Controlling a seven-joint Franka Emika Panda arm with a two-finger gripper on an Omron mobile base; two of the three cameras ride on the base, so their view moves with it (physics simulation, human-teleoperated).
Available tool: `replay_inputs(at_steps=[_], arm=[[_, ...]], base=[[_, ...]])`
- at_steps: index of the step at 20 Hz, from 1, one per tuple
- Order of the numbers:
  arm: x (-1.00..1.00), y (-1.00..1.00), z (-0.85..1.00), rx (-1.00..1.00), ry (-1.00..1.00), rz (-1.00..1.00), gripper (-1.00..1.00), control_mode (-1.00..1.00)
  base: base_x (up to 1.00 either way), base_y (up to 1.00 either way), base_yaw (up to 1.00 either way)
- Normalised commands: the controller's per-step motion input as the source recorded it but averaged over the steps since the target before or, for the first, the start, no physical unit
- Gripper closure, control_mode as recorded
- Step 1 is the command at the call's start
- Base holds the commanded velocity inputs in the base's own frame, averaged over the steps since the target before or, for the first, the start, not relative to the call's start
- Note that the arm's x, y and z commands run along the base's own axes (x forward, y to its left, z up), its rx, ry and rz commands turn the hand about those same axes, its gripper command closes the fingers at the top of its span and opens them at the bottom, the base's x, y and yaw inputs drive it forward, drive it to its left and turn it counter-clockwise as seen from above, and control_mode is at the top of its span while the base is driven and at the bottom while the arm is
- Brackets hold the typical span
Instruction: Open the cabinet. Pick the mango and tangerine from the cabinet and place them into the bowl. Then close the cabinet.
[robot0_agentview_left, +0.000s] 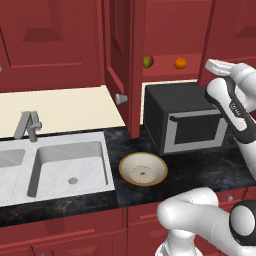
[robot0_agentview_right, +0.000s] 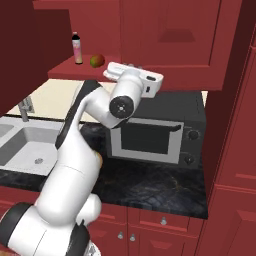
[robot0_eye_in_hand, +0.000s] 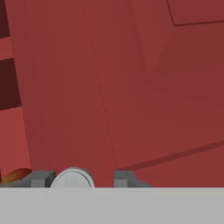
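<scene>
The cabinet's left door (robot0_agentview_left: 120, 55) stands swung open. On the red shelf inside lie the mango (robot0_agentview_left: 148, 61) (robot0_agentview_right: 97, 60) and, to its right, the tangerine (robot0_agentview_left: 180, 63). My gripper (robot0_agentview_left: 212, 64) (robot0_eye_in_hand: 83, 178) is up at the cabinet's right door (robot0_agentview_left: 227, 30) (robot0_eye_in_hand: 131, 87), open around that door's round silver knob (robot0_eye_in_hand: 72, 178), which sits between the two fingertips. An orange sliver of the tangerine (robot0_eye_in_hand: 15, 175) shows to the left of the fingers. The bowl (robot0_agentview_left: 143, 169) sits on the dark counter below, with no fruit in it.
A black microwave (robot0_agentview_left: 185, 117) (robot0_agentview_right: 150, 132) stands on the counter under the cabinet, right of the bowl. A steel sink (robot0_agentview_left: 70, 165) with a faucet (robot0_agentview_left: 29, 125) lies to the left. A small bottle (robot0_agentview_right: 77, 48) stands on the shelf beside the mango.
</scene>
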Motion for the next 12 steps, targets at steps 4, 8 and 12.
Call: replay_inputs(at_steps=[4, 8, 12], arm=[[-0.65, -1.0, 0.01, 0.12, -0.02, 0.0, 1.0, -1.0], [-0.5, -1.0, 0.0, 0.11, -0.03, 0.0, 1.0, -1.0], [-0.43, -1.0, 0.0, 0.09, -0.07, 0.02, 1.0, -1.0]], base=[[0.0, 0.0, 0.0], [0.0, 0.0, 0.0], [0.0, 0.0, 0.0]])
